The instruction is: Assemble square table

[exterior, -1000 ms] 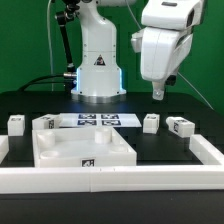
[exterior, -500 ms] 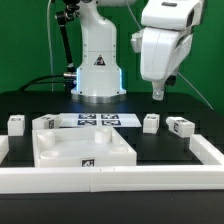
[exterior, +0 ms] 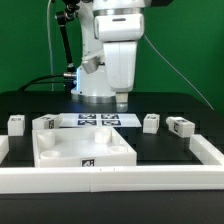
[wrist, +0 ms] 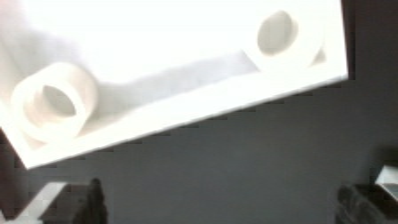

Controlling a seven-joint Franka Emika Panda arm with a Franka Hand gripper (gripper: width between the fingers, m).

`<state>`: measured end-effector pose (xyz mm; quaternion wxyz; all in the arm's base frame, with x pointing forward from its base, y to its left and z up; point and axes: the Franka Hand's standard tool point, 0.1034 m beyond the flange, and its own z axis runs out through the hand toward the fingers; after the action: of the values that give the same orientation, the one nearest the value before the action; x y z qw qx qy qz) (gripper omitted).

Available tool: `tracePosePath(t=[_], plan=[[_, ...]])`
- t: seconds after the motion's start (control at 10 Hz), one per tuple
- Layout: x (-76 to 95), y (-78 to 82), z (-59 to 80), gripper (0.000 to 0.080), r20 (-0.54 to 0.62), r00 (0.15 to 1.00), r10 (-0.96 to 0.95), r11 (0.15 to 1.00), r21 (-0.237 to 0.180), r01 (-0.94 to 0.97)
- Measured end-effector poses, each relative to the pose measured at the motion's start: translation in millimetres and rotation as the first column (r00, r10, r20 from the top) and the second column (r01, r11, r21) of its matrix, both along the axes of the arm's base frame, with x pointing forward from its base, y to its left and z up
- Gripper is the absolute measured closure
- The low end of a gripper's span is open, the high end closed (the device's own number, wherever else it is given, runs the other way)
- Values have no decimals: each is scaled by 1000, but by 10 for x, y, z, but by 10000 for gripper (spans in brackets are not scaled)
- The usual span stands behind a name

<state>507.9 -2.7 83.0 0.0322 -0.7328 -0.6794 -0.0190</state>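
Square tabletop (exterior: 85, 148) lies flat on the black work surface (exterior: 165, 152), near-left of centre, with its tagged edge facing the near rail (exterior: 120, 183) and close to it. No leg is fitted. Wrist view shows the tabletop (wrist: 178, 75) from above with two round sockets (wrist: 57, 100) (wrist: 279, 33), both empty. The four legs are loose along the far side: one far left (exterior: 16, 124), one just behind the slab's far-left corner (exterior: 43, 123), and two on the right (exterior: 151, 122) (exterior: 181, 127), apart from each other and from the slab. The marker board (exterior: 97, 120) lies between the two pairs, just beyond the slab's far edge. Your gripper (exterior: 121, 101) hangs in the air over bare black table beside the slab, touching nothing. In the wrist view the gripper (wrist: 228, 202) has its fingers (wrist: 75, 200) spread wide with nothing between them. My read is that no step is done yet and the next move is a grab on the slab or a leg. Watch these risks: a straight descent from here may hit bare table rather than a part; pinching the slab at one edge could tip it or jam it against the rail; swinging right low could knock the two right legs over.
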Motion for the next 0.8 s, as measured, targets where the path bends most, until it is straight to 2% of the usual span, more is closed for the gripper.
tracePosePath(t=[0.5,0.6,0.8], plan=[[-10,-52,-30,150,-1,1000,1,1000,-2,-1],[-40,-225,-106,150,42,989,140,990,-10,-140],[-135,-537,-194,150,42,982,183,983,-11,-183]])
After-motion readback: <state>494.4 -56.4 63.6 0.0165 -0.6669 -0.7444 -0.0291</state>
